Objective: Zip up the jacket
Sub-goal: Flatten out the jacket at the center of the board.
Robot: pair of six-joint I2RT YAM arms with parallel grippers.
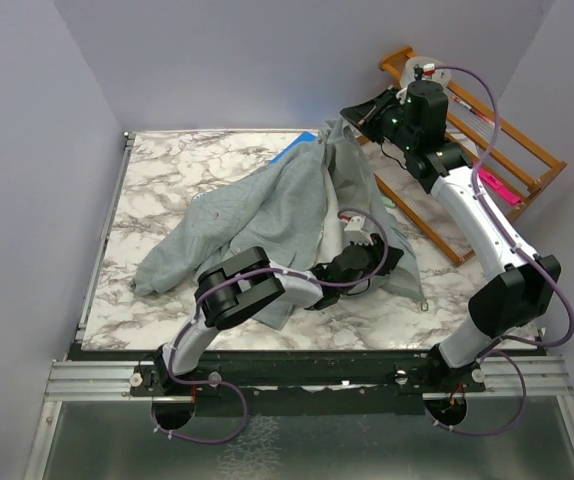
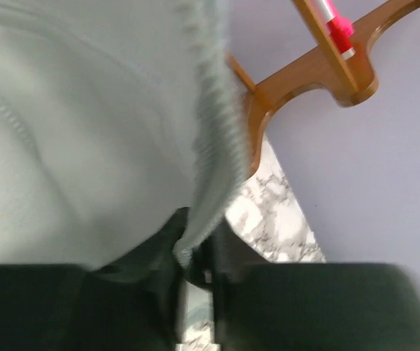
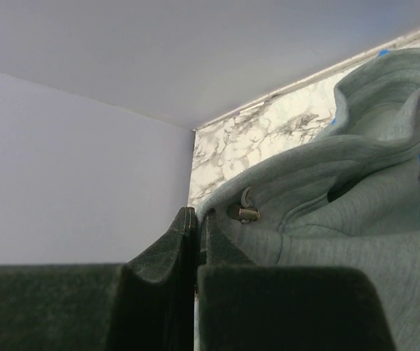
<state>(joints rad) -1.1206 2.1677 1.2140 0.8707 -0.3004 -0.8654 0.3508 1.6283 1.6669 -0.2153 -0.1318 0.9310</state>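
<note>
— Jacket [image 1: 277, 200] first: where does it lie, and which way does it run?
— On the marble-patterned bench [image 1: 167, 180], heaped over its middle and right. The long axis goes on a slant, from a sleeve end toward the near-left corner up to the far-right corner, where the cloth is lifted into a peak. The hood end points to that far-right corner.
— Stuff and shape?
— Light grey fleece, soft and matte, crumpled in broad folds. A ribbed band [image 2: 221, 146] runs along one edge, and there is a small metal eyelet [image 3: 248, 213] by the neck. A corner of a flat blue pad [image 1: 292, 150] shows from under it at the far edge.
— The grippers?
— The right gripper [image 1: 352, 117] is clenched, jaws together on the jacket's edge just beside that eyelet, holding the peak up off the bench. The left gripper [image 1: 392, 258] sits low at the garment's near-right part. In its wrist view the ribbed band runs down between its black fingers [image 2: 305, 307], which are still closing on it, though that picture is blurred.
— Anything else?
— A brown wooden rack [image 1: 487, 150] with curved feet, off the bench's right edge, and a bright pink thing [image 1: 497, 187] lying on its slats
</note>
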